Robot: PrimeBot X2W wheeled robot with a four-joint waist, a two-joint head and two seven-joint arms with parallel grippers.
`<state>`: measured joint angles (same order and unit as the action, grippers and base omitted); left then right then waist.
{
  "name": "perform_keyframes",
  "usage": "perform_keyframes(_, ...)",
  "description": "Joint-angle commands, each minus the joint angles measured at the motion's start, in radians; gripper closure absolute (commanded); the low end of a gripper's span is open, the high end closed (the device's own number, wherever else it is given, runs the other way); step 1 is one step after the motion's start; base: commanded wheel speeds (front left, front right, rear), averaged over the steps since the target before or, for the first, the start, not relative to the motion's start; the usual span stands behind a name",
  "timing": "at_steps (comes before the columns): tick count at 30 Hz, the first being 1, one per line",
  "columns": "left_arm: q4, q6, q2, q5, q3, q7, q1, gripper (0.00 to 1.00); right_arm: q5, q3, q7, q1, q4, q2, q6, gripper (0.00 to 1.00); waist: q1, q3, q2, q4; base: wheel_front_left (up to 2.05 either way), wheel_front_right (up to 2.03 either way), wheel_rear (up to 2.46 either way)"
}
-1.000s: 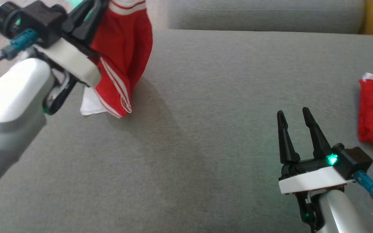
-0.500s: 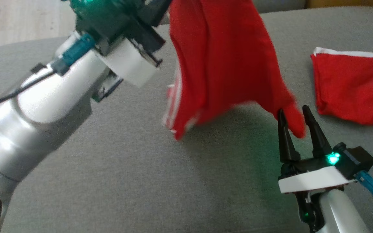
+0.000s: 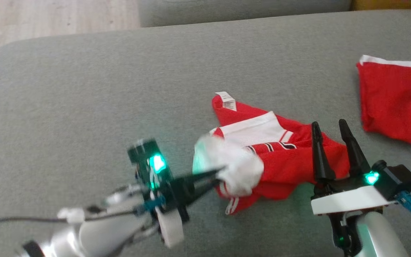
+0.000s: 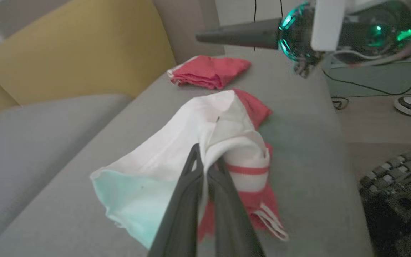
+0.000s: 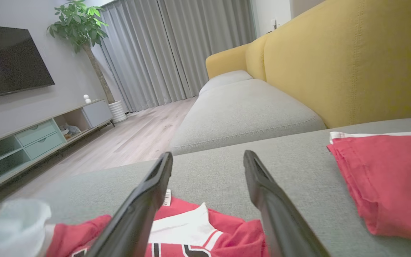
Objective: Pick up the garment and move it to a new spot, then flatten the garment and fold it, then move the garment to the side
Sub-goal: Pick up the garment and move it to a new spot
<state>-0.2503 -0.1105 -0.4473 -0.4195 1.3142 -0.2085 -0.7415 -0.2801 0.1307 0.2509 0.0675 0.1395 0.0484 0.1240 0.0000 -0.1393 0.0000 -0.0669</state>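
One left pincer (image 3: 221, 174) low on garment (image 3: 287, 167)

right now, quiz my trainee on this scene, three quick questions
1. True or false: the left gripper is shut on white fabric of the crumpled garment.
2. The right gripper is: A) open, gripping nothing; B) shut on a bottle; C) shut on a towel.
3. Fill in: in the head view, the folded red cloth lies on the grey sofa to the crumpled garment's ____ (left or right).

Key: 1 true; 2 A; 3 right.
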Motion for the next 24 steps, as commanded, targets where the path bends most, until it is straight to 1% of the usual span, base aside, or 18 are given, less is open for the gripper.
perform_keyframes(1, 0.026, -0.009, -0.014, 0.008, -0.035, 0.026, 0.007, 1.0, 0.007, 0.023, 0.011, 0.016, -0.025, 0.002, 0.007, 0.0, 0.0, 0.009, 0.0, 0.025, 0.0, 0.0, 0.0)
perform_keyframes(2, 0.028, -0.015, -0.01, 0.02, -0.035, 0.053, 0.039, 0.59, 0.01, 0.023, 0.011, 0.016, -0.021, 0.002, 0.007, 0.0, 0.0, 0.014, 0.0, 0.034, 0.0, 0.0, 0.0)
perform_keyframes(3, 0.034, -0.018, -0.005, 0.036, -0.035, 0.075, 0.064, 0.0, 0.012, 0.023, 0.011, 0.017, -0.018, 0.002, 0.007, 0.0, 0.0, 0.018, 0.0, 0.044, 0.0, 0.0, 0.0)
perform_keyframes(6, 0.044, -0.019, 0.006, 0.037, -0.034, 0.094, 0.096, 0.0, 0.02, 0.017, 0.011, 0.02, -0.012, 0.002, 0.007, 0.0, 0.0, 0.031, 0.0, 0.073, 0.0, 0.0, 0.0)
perform_keyframes(8, 0.042, -0.02, 0.01, 0.015, -0.038, 0.083, 0.089, 0.0, 0.025, 0.008, 0.011, 0.02, -0.01, 0.002, 0.007, 0.0, 0.0, 0.04, 0.0, 0.097, 0.0, 0.0, 0.0)
perform_keyframes(10, 0.037, -0.017, 0.016, -0.013, -0.064, 0.063, 0.078, 0.0, 0.033, 0.0, 0.011, 0.02, -0.006, 0.002, 0.007, 0.0, 0.0, 0.051, 0.0, 0.121, 0.0, 0.0, 0.0)
perform_keyframes(11, 0.037, -0.017, 0.016, -0.013, -0.064, 0.063, 0.078, 0.0, 0.033, 0.0, 0.011, 0.02, -0.006, 0.002, 0.007, 0.0, 0.0, 0.051, 0.0, 0.121, 0.0, 0.0, 0.0)
perform_keyframes(12, 0.035, -0.009, 0.018, -0.027, -0.083, 0.053, 0.073, 0.0, 0.035, -0.005, 0.011, 0.02, -0.005, 0.002, 0.007, 0.0, 0.0, 0.057, 0.0, 0.132, 0.0, 0.0, 0.0)
perform_keyframes(15, 0.038, 0.034, 0.022, -0.09, -0.164, 0.017, 0.069, 0.0, 0.04, -0.021, 0.011, 0.018, 0.001, 0.002, 0.007, 0.0, 0.0, 0.076, 0.0, 0.165, 0.0, 0.0, 0.0)
perform_keyframes(19, 0.052, 0.108, 0.008, -0.15, -0.27, -0.016, 0.075, 0.0, 0.043, -0.041, 0.011, 0.011, 0.005, 0.002, 0.007, 0.0, 0.0, 0.099, 0.0, 0.205, 0.0, 0.0, 0.0)
perform_keyframes(24, 0.046, 0.237, -0.018, -0.202, -0.4, -0.043, 0.138, 0.0, 0.048, -0.059, 0.011, -0.005, 0.006, 0.002, 0.007, 0.0, 0.0, 0.126, 0.0, 0.244, 0.0, 0.0, 0.0)
